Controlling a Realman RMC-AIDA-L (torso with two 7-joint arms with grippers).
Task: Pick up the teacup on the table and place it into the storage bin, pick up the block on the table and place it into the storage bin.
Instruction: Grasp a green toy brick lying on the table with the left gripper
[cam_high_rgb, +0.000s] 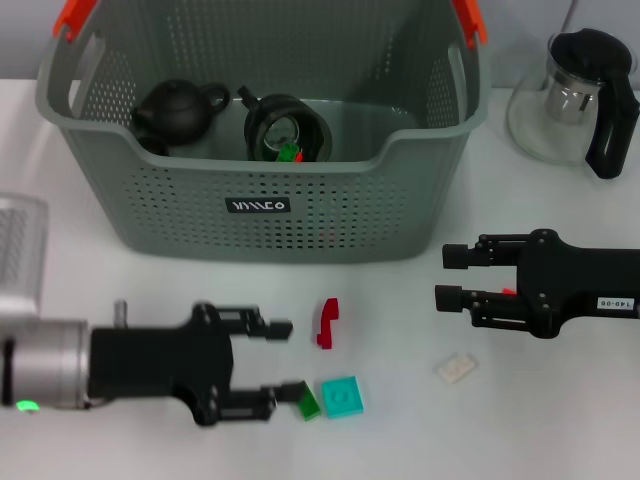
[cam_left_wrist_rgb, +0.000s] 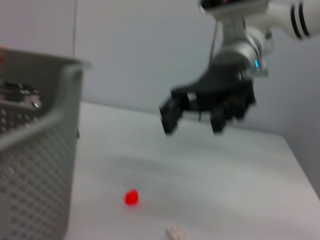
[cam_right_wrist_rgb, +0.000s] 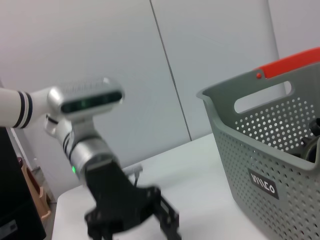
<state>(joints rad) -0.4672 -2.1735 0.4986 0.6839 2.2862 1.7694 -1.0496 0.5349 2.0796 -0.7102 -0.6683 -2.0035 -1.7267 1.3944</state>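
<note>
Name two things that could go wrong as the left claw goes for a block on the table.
The open left claw has a small green block and a teal block crowded together at one fingertip, so it might nudge or pinch both. The red block just ahead could get knocked away.

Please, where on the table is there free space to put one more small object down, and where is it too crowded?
Bare table lies between the storage bin front wall and the right gripper, and right of the white block. It is crowded by the left gripper, where the red piece, green block and teal block lie close together.
</note>
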